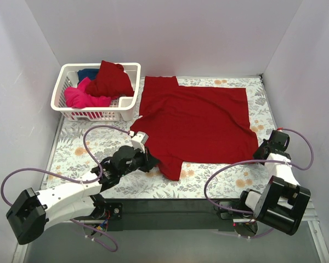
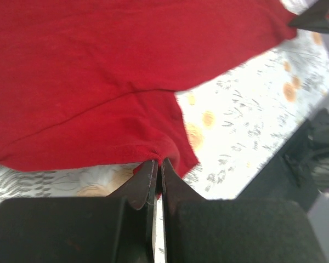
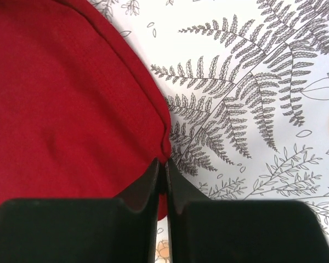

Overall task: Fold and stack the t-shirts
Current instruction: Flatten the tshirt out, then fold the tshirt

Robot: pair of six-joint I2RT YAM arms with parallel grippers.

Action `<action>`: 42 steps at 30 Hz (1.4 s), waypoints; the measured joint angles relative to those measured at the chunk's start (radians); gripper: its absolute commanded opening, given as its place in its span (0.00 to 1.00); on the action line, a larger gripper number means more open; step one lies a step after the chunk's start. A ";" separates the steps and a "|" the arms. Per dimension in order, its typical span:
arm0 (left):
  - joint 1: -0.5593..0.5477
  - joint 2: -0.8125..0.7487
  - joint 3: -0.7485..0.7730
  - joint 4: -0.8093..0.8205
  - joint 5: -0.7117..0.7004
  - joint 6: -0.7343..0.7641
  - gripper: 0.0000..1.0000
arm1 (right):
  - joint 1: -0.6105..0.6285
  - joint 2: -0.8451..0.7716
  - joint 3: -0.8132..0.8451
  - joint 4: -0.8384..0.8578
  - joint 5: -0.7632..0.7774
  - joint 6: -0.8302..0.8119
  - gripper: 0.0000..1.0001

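The left gripper [image 2: 159,164] has its two black fingers pressed tip against tip, with the hem of the dark red t-shirt [image 2: 98,82] pinched between them. The cloth puckers right at the tips. From that pinch the sleeve spreads away ahead of the fingers and to their left. To their right the fern-and-flower table cover [image 2: 247,126] shows.

The right gripper [image 3: 164,164] is closed in the same way, its jaws meeting on a rounded edge of the same shirt [image 3: 60,109]. A small crease gathers just ahead of the tips, and a sliver of red shows under the left finger. The body of the garment fills the space ahead and to the left of the fingers, and the printed cover [image 3: 263,98] lies to their right.

Seen from above, the left gripper [image 1: 152,159] sits at the shirt's near left sleeve and the right gripper [image 1: 259,149] at its near right corner. The shirt [image 1: 197,123] lies spread flat between and beyond both pairs of fingers.

Farther off, beyond the left fingers and to their left, a white lattice basket [image 1: 77,114] stands just beside the shirt's far sleeve. It holds a hot pink t-shirt [image 1: 85,98] at the near side, a second dark red t-shirt [image 1: 111,79] bunched on the right, and a dark blue t-shirt [image 1: 89,72] at the back.
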 measured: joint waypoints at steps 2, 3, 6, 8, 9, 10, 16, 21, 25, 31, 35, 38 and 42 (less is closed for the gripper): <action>0.000 -0.018 -0.005 0.012 0.039 0.004 0.00 | 0.000 -0.038 0.000 -0.021 -0.006 -0.011 0.01; 0.000 -0.027 -0.009 0.019 0.058 0.007 0.00 | 0.000 -0.060 0.000 -0.029 -0.010 -0.014 0.01; 0.000 -0.061 -0.021 0.034 0.106 0.010 0.00 | 0.000 -0.122 0.000 -0.043 -0.017 -0.020 0.01; 0.000 -0.098 -0.036 0.045 0.131 0.011 0.00 | 0.000 -0.158 0.000 -0.049 -0.019 -0.022 0.01; 0.000 -0.119 -0.046 0.051 0.139 0.012 0.00 | 0.000 -0.173 0.000 -0.051 -0.018 -0.023 0.01; 0.000 -0.143 -0.056 0.056 0.145 0.013 0.00 | 0.000 -0.188 0.000 -0.055 -0.017 -0.023 0.01; 0.000 -0.284 -0.089 0.082 0.152 0.013 0.00 | 0.000 -0.258 0.005 -0.101 0.004 -0.022 0.01; 0.000 -0.330 -0.098 0.089 0.149 0.009 0.00 | 0.000 -0.300 0.023 -0.127 0.028 -0.023 0.01; 0.000 -0.315 -0.098 0.086 0.128 0.007 0.00 | 0.000 -0.306 0.032 -0.123 0.026 -0.022 0.01; 0.001 -0.243 -0.084 0.082 0.069 0.006 0.00 | 0.000 -0.307 0.032 -0.048 0.003 -0.021 0.01; 0.010 -0.154 -0.023 0.087 0.018 0.007 0.00 | 0.000 -0.272 0.040 0.044 -0.026 -0.018 0.01; 0.019 -0.060 0.044 0.095 -0.018 0.011 0.00 | 0.000 -0.188 0.076 0.103 -0.062 -0.017 0.01; 0.027 0.058 0.120 0.122 -0.060 0.026 0.00 | 0.000 -0.057 0.127 0.188 -0.116 -0.018 0.01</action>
